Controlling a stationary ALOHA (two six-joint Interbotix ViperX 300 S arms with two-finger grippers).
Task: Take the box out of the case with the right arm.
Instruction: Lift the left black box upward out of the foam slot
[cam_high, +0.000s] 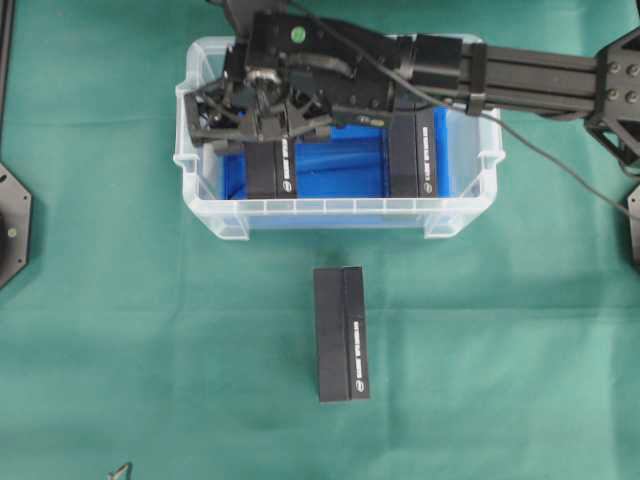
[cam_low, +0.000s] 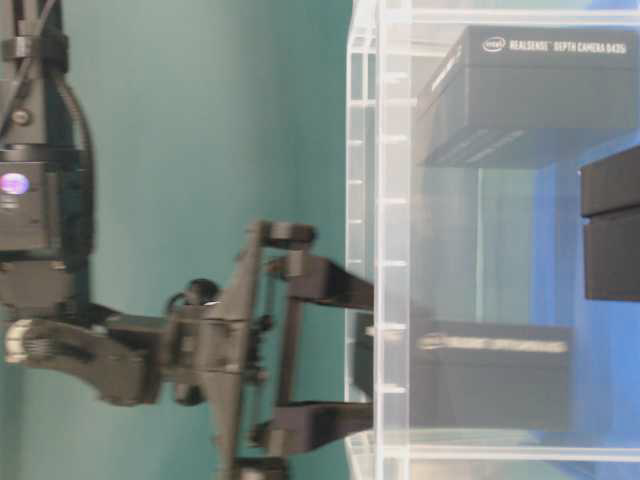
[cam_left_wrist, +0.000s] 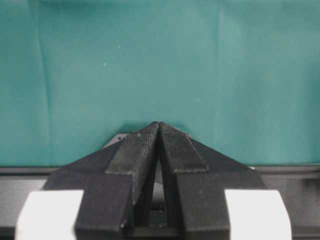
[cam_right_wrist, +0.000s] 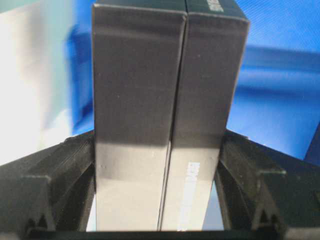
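Green cloth table, right jaws clamped on box, left jaws together.

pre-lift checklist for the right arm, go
1. Right gripper around a box: ok. Its fingers sit on both sides of the left box in the case.
2. Firm clamp: cannot tell. The fingers look flush against the box sides in the right wrist view, but slip cannot be ruled out.
3. Neighbour clear: ok. The second box in the case sits apart, to the right in the overhead view.
4. Drop zone: ok. One box already lies on the green cloth, with bare cloth beside it.
5. Left gripper out of the way: ok, shut over bare cloth.
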